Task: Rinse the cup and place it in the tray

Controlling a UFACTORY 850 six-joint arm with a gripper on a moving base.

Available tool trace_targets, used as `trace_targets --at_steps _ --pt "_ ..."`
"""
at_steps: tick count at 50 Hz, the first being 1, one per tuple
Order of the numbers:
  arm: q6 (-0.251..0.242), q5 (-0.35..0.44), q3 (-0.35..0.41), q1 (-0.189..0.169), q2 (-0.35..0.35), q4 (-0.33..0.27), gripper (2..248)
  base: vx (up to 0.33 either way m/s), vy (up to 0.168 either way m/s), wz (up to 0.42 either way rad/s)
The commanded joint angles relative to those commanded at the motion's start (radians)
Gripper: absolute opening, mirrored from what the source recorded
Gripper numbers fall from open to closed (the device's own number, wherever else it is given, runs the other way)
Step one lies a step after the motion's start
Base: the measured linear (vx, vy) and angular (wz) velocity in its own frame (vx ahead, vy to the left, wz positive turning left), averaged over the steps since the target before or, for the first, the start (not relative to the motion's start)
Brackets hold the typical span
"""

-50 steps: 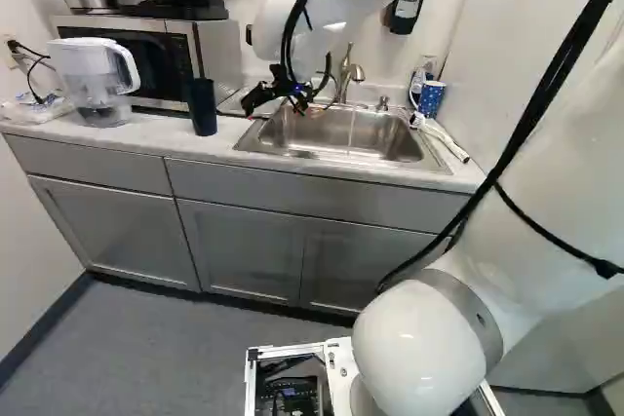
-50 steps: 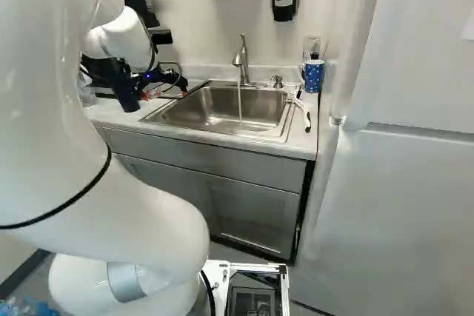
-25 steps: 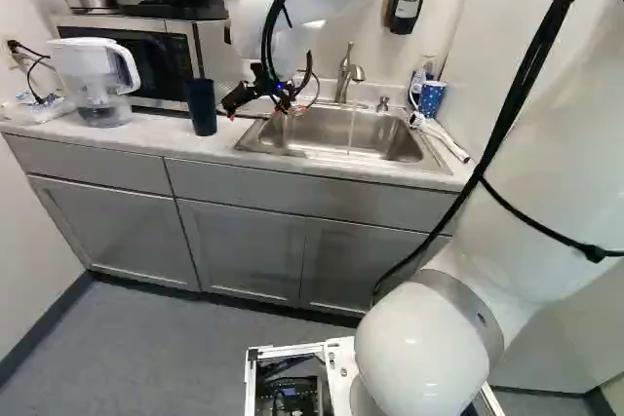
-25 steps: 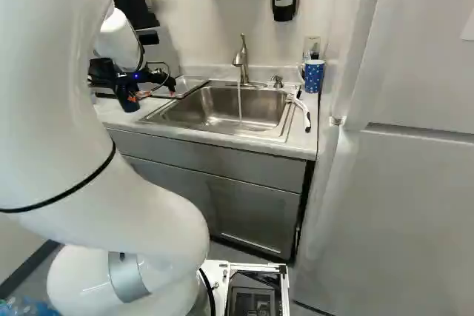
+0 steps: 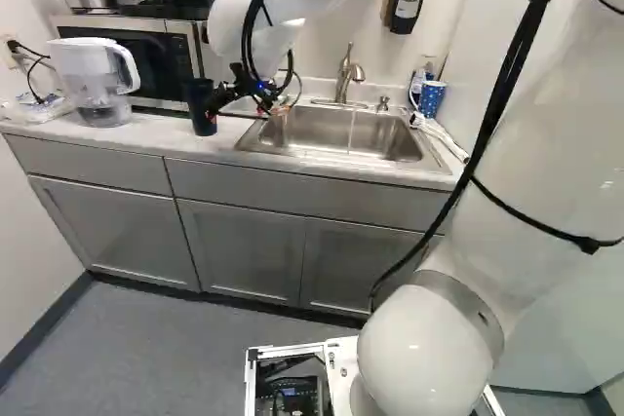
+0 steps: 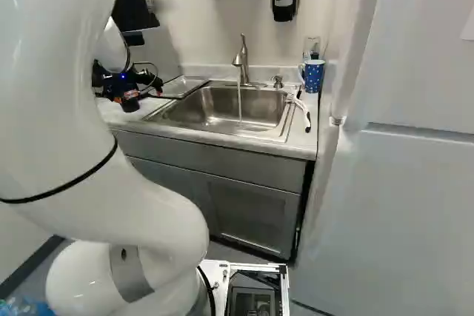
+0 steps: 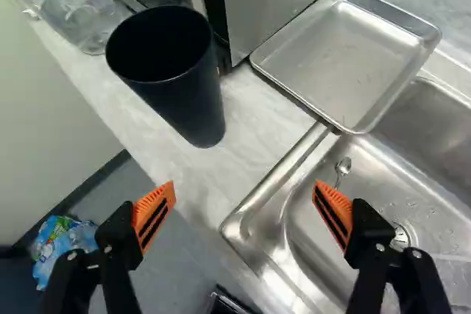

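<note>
Nearest in the wrist view, the gripper (image 7: 244,187) stands wide with nothing between its orange pads (image 7: 156,212). Ahead of it the cup (image 7: 193,104), a tall dark tumbler, stands upright on the surface (image 7: 246,112), mouth up, between the sink (image 7: 274,176) and the water pitcher (image 5: 93,75).

It looks smooth, rigid and probably light, plastic or thin metal; the pictures do not settle which. The wall seems to narrow toward the foot, so pads set too low could ride off the taper; a level hold around the middle, from two opposite sides, seems best, keeping the rim free for rinsing. Moderate pressure should do, as a dry wall will likely turn slippery once wet and a filled tumbler will weigh more.

Beyond the cup, the shallow metal tray (image 7: 342,53) lies against the sink's edge beside the microwave (image 5: 146,60). Farther back, the faucet (image 6: 241,61) runs a thin stream of water (image 6: 239,101) into the basin. Rinsing is yet to be done; gripping the cup comes first.
</note>
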Motion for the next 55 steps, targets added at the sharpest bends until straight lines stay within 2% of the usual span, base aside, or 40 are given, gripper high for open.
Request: trace_targets --at_steps 12,23,55 --pt "0.000 0.006 0.006 0.040 0.006 0.000 247 0.000 0.000 0.000" --pt "0.000 0.059 0.021 0.073 0.007 0.000 247 0.000 0.000 0.000" --pt "0.000 0.289 0.030 0.081 -0.056 0.000 247 0.000 0.000 0.000"
